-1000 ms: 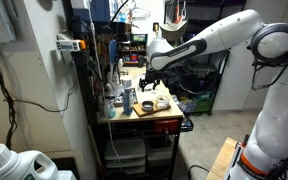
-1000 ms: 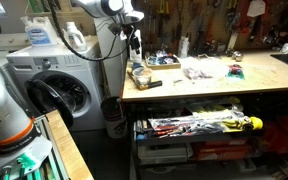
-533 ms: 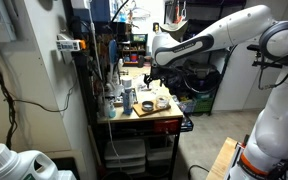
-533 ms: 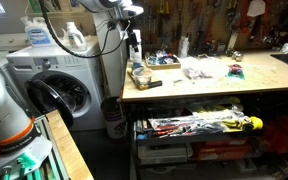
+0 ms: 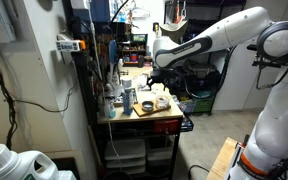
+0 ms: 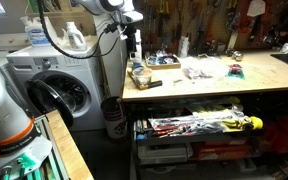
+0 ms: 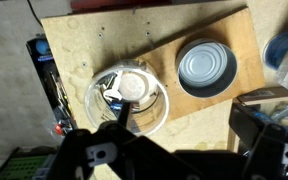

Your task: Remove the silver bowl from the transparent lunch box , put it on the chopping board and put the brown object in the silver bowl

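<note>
The silver bowl (image 7: 206, 68) sits on the chopping board (image 7: 94, 40), just beside the clear lunch box (image 7: 156, 108) and not inside it. So the first step looks done. The gripper (image 6: 136, 43) hangs high above the board, over the box. Only its dark parts show at the bottom of the wrist view. It is fully open, and nothing shows in its grip. Next it likely must find the brown object, grab it, and drop it into the bowl.
</note>
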You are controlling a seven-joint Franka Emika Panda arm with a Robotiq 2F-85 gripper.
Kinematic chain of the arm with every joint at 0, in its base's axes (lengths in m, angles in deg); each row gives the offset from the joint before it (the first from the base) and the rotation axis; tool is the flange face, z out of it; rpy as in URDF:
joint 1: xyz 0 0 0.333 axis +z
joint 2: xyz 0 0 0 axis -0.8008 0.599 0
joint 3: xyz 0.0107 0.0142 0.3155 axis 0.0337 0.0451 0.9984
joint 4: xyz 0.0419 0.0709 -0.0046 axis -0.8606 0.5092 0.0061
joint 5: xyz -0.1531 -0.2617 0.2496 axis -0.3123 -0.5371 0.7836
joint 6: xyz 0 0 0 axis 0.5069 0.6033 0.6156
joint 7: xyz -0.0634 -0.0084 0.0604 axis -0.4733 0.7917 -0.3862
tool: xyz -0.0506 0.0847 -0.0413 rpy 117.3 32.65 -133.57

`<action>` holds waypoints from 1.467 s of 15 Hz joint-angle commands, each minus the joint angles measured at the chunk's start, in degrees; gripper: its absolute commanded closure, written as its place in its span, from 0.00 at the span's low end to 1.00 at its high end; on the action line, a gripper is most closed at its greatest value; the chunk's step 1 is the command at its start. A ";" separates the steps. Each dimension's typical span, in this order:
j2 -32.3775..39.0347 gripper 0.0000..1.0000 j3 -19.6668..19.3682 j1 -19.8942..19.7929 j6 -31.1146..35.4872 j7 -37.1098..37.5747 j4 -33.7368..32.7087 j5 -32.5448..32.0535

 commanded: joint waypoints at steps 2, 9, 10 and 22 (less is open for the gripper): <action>-1.60 0.00 -1.03 -1.57 -0.99 10.25 4.07 2.08; -2.16 0.03 -2.60 -3.62 0.88 22.09 9.02 6.77; -2.23 0.04 -2.75 -3.81 0.95 22.49 9.33 7.31; -1.48 0.47 -3.75 -5.23 -0.03 23.71 9.23 5.46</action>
